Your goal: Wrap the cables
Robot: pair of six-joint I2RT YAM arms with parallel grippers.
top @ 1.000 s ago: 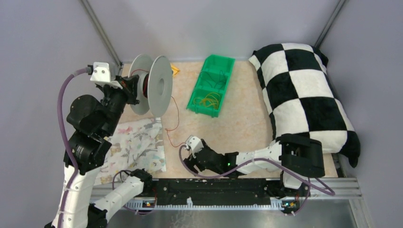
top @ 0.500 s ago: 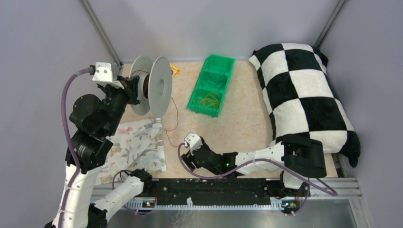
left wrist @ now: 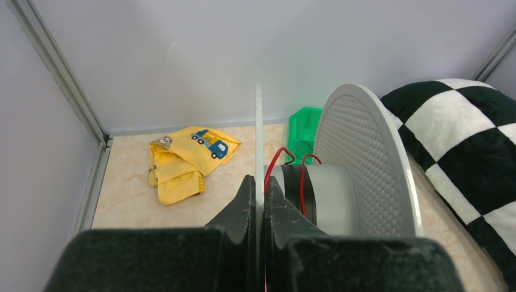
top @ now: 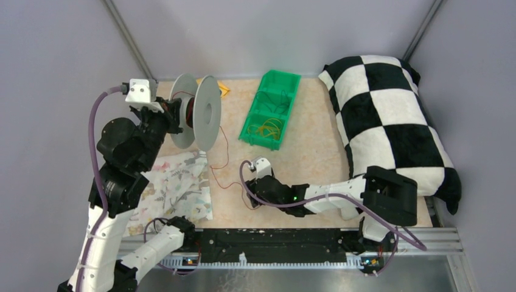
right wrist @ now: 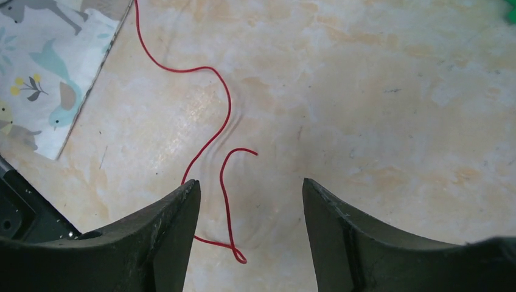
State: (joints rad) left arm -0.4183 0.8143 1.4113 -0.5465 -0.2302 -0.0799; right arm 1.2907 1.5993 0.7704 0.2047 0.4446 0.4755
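Tabletop (top: 304, 161): beige, marbled, walled in by grey panels
Pillow (top: 389, 121): black-and-white checked, lying along the right edge from the far right corner towards the front
Left arm: reaches up the left side to the far left corner
Right arm: lies low along the front edge, pointing left
Grey spool (top: 204, 112): held up in the air by the left gripper near the far left corner, with its two round flanges upright
Patterned cloth (top: 173, 188): flat at the front left, printed with birds and leaves
Green bin (top: 281, 75): three compartments, at the far edge near the middle; the nearest one holds a yellow wire bundle (top: 266, 129)
Yellow cloth (left wrist: 182, 161): crumpled in the far left corner behind the spool
Left gripper (left wrist: 260, 201): clamped on the thin edge of the spool's near flange, one finger on each side
Right gripper (right wrist: 249, 182): jaws spread apart, just above the tabletop and holding nothing
Cable (right wrist: 230, 108): thin red wire, a few turns on the spool's core; it trails towards the front past the cloth's right edge, and its curled free end lies on the tabletop between the right fingers
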